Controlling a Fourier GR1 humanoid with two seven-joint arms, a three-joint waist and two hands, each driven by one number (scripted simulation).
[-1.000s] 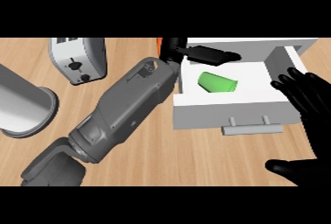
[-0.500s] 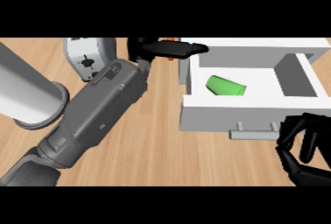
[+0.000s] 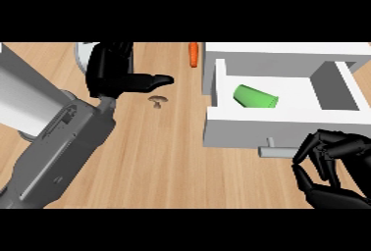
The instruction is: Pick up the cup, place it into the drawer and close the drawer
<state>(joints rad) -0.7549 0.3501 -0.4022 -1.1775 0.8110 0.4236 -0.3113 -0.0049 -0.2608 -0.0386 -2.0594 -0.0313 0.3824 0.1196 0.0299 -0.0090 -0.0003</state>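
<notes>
The green cup lies on its side inside the open white drawer, near its left wall. My left hand hovers over the counter left of the drawer, open and holding nothing, thumb pointing right. At the lower right, just beside the right end of the drawer's grey handle, my right hand has its fingers curled around nothing. I cannot tell whether it touches the handle.
An orange carrot lies by the drawer's far left corner, and a small brown mushroom sits on the wood below my left thumb. A large grey cylinder stands at the left edge.
My left hand has pulled back to the left, away from the drawer. My right hand has dropped to the drawer's front by the handle and curled its fingers. The cup stays in the drawer.
</notes>
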